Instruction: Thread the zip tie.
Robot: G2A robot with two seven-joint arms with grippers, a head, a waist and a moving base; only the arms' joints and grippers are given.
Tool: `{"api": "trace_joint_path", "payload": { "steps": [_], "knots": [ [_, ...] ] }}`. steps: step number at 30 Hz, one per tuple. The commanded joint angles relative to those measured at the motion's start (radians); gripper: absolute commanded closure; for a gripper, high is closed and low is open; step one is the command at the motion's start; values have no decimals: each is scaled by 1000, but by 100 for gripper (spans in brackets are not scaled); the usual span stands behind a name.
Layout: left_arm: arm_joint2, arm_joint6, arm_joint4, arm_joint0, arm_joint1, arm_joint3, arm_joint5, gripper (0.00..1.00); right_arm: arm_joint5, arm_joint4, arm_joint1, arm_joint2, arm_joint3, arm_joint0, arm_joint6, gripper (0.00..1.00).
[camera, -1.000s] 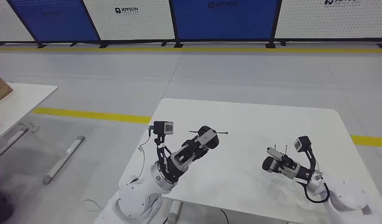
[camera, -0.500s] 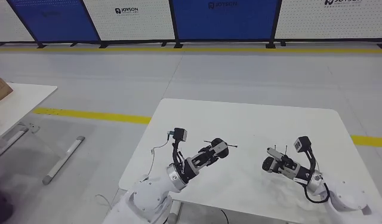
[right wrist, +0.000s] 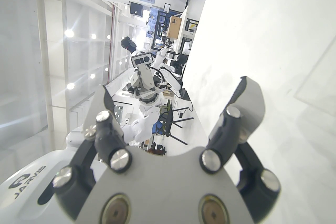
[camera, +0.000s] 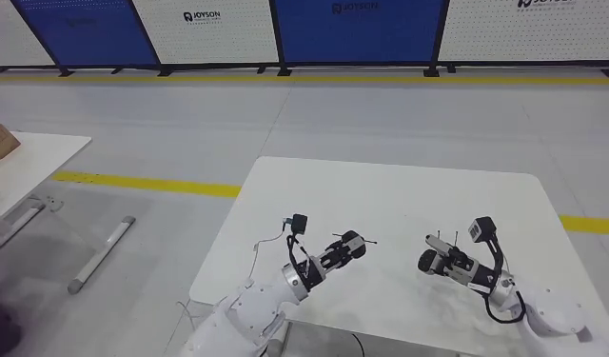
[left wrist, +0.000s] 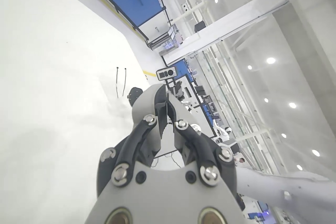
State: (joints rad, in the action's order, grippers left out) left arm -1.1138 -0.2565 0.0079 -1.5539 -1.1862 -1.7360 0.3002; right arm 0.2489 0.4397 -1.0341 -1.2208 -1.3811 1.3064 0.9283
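The left hand (camera: 354, 244) is clenched on a thin black zip tie (left wrist: 167, 110) and holds it above the white surface (camera: 400, 186), well apart from the right hand (camera: 430, 254). The right hand is released, with its fingers spread wide. Two more zip ties (left wrist: 120, 81) lie on the surface near the right hand.

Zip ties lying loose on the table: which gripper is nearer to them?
Right. The right gripper sits close beside the loose zip ties; the left gripper, holding another zip tie, is farther off across the table.
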Motion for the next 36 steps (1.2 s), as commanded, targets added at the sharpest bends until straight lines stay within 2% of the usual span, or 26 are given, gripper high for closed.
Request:
{"api": "trace_joint_path", "payload": {
  "steps": [1, 14, 18, 23, 26, 28, 36],
  "knots": [
    [9, 33, 8, 7, -3, 13, 5, 100, 0, 0, 0, 0, 0, 0, 0, 0],
    [16, 41, 5, 8, -5, 18, 7, 100, -9, 1, 0, 4, -7, 3, 10, 0],
    [16, 41, 5, 8, -5, 18, 7, 100, 2, 18, 8, -29, 4, -12, 105, 0],
    [16, 41, 5, 8, -5, 18, 7, 100, 22, 44, 34, -115, 14, -18, 311, 0],
    [16, 41, 5, 8, -5, 18, 7, 100, 20, -17, 52, -155, -5, -30, 410, 0],
    [16, 41, 5, 8, -5, 18, 7, 100, 11, -30, 57, -174, -8, -39, 413, 0],
    [16, 41, 5, 8, -5, 18, 7, 100, 11, -30, 57, -174, -8, -39, 413, 0]
  ]
}}
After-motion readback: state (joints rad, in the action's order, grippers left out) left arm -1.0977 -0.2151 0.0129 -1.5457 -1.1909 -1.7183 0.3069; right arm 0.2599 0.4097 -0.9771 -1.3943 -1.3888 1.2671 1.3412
